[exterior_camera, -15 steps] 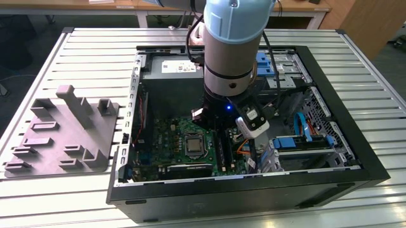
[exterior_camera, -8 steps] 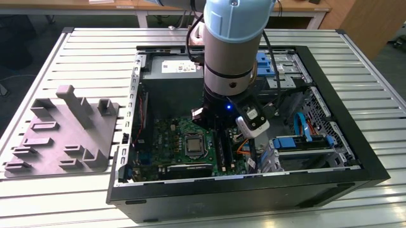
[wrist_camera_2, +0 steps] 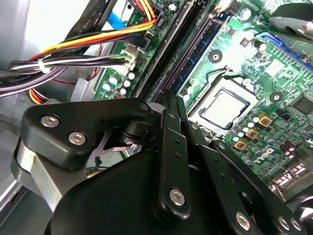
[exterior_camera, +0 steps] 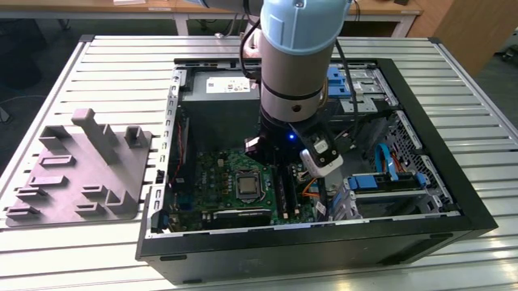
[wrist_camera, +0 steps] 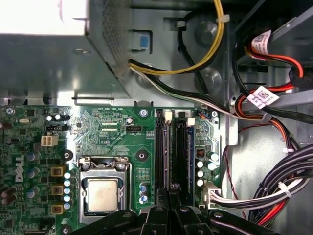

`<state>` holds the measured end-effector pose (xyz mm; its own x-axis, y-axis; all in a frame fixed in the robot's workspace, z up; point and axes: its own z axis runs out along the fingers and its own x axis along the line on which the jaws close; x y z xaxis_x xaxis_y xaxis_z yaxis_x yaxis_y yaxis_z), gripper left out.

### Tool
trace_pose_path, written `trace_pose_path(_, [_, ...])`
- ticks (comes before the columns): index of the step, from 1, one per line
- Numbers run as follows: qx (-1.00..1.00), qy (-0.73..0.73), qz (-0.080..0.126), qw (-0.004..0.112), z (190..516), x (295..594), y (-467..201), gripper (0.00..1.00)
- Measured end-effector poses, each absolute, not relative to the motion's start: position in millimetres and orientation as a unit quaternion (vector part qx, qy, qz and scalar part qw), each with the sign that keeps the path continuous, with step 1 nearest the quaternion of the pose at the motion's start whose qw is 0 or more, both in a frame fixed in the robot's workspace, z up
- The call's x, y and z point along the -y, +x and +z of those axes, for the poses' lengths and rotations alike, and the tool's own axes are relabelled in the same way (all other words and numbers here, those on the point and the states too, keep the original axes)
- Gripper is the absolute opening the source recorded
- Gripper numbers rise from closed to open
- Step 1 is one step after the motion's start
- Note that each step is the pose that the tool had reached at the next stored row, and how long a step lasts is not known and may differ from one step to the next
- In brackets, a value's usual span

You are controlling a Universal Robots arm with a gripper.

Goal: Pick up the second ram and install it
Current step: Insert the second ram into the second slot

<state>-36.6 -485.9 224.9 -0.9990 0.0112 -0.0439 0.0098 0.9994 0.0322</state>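
My gripper (exterior_camera: 279, 173) reaches down into the open computer case (exterior_camera: 453, 182), over the green motherboard (wrist_camera: 107, 127). In both wrist views its black fingers (wrist_camera_2: 169, 127) stand almost together at the near end of the two long dark memory slots (wrist_camera: 183, 147). The second ram (wrist_camera: 166, 152) shows as a thin dark strip standing on edge in the slot nearer the processor socket (wrist_camera: 102, 193). It runs straight out from between the fingertips. The fingers look shut on its top edge, and the ram's part between them is hidden.
Bundles of coloured cables (wrist_camera: 274, 191) lie close beside the slots, away from the socket. The metal power supply box (exterior_camera: 222, 91) sits at the case's far end. On the exterior view's left, the grey holder block (exterior_camera: 81, 170) with upright posts stands on the slatted table.
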Motion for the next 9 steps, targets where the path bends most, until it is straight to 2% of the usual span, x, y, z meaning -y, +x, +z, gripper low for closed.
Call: trace_pose_path(9, [-1.000, 0.014, 0.016, 0.022, 223.5, 485.9, -35.9, 0.12])
